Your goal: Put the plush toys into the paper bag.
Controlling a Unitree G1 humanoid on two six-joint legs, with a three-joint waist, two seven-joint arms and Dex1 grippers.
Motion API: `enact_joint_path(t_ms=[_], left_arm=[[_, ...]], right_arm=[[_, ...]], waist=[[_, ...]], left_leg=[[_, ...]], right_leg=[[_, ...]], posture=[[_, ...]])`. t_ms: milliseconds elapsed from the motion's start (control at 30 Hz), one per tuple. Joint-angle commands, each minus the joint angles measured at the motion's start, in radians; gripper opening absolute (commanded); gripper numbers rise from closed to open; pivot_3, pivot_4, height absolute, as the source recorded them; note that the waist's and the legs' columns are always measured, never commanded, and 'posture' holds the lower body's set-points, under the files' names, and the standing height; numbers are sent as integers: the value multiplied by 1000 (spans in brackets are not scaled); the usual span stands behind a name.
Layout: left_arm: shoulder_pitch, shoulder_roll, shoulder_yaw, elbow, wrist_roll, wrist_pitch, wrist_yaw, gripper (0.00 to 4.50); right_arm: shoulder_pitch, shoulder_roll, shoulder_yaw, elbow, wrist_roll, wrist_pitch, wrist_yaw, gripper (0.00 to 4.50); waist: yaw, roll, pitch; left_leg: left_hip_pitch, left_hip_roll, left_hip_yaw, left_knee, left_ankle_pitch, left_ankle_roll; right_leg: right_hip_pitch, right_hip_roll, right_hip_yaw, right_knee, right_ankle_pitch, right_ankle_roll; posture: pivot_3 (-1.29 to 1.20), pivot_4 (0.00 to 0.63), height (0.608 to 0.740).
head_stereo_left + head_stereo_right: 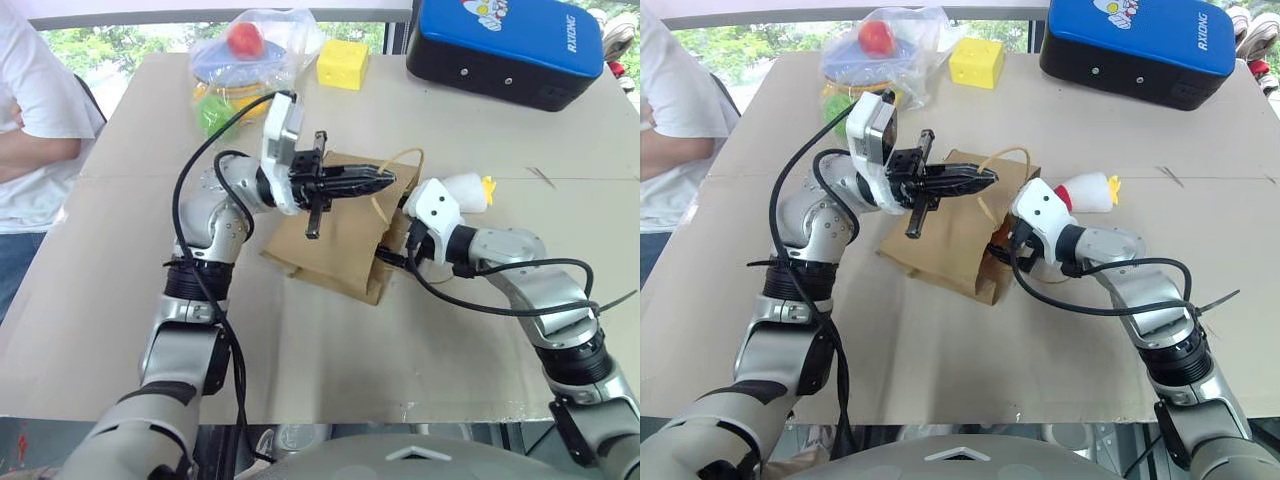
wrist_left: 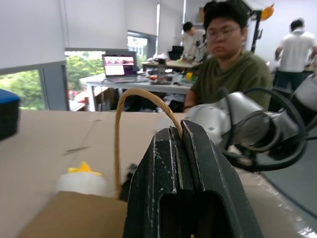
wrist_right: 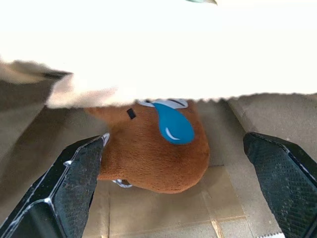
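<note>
Head views: The paper bag is seen lying flat on the table, its long axis running from near left to far right, with the mouth at the right end. The left gripper is held above the bag, pointing right, its fingers pressed together on a cord handle, which is lifted in a loop. The right gripper is placed at the bag's mouth. The white cone toy is found on the table just right of the bag, its long axis left-right, yellow tuft pointing right.

Left wrist view: The closed fingers are shown pinching the handle loop; the cone toy is visible beyond the bag's edge.

Right wrist view: The fingers are spread wide apart. Between them, the brown bear head is seen resting inside the bag, touching neither finger, blue tear uppermost.
</note>
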State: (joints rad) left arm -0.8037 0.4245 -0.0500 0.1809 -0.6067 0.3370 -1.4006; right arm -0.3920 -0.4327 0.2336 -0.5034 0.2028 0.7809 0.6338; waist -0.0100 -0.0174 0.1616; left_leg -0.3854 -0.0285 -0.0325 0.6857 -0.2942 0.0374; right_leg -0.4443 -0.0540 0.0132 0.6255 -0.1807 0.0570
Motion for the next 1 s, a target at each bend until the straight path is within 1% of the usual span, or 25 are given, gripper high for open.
enact_joint_path(t_ms=[33,200,333,433,600,633,733,833,933,1000], left_arm=[[-28,26,13,6,39,-58,-18,0],[-18,37,38,-16,44,-63,21,0],[-10,46,49,-37,42,-62,37,0],[13,43,58,-80,26,-37,71,0],[72,66,71,-187,-15,43,103,0],[79,74,75,-198,-21,55,104,0],[101,109,87,-239,-29,84,112,0],[119,130,104,-267,-37,100,138,0],[142,142,128,-296,-45,108,178,0],[154,145,138,-307,-55,116,199,0]], right_arm=[[9,-39,-116,-159,45,94,-37,4470],[39,-129,-234,-297,112,227,-34,4470],[11,-177,-336,-286,162,271,-32,4470],[-13,-281,-287,-45,46,105,-16,4470],[-194,-303,-119,465,-93,-226,76,4470],[-225,-300,-98,534,-113,-268,91,4470],[-319,-288,-26,724,-160,-344,165,4470],[-399,-237,8,868,-186,-305,174,4470],[-410,-204,22,908,-192,-269,202,3693],[-397,-193,6,888,-181,-246,207,2661]], waist=[[0,0,0],[0,0,0],[-4,0,0],[-4,0,0],[-11,0,0],[-11,0,0],[-11,0,1],[-14,0,1],[-10,0,0],[-6,0,0]], left_leg=[[0,0,0,0,0,0],[0,0,0,0,-2,3],[0,0,0,0,-2,4],[1,1,1,1,-2,4],[3,1,4,0,-2,3],[2,2,4,0,-2,3],[2,3,4,-1,-1,1],[2,4,5,-1,-1,2],[2,4,5,0,-1,1],[2,4,4,-1,-1,1]], right_leg=[[0,0,0,0,0,0],[0,0,0,0,0,0],[0,0,0,0,0,0],[0,0,1,0,0,0],[1,1,3,0,0,0],[1,1,3,0,0,0],[0,2,3,0,0,0],[0,2,4,0,0,0],[0,1,4,0,0,0],[0,1,3,0,0,0]], posture=[[0,150,740],[0,150,740],[0,150,740],[0,150,740],[0,150,740],[0,150,740],[0,150,740],[0,150,740],[0,150,740],[0,150,740]])
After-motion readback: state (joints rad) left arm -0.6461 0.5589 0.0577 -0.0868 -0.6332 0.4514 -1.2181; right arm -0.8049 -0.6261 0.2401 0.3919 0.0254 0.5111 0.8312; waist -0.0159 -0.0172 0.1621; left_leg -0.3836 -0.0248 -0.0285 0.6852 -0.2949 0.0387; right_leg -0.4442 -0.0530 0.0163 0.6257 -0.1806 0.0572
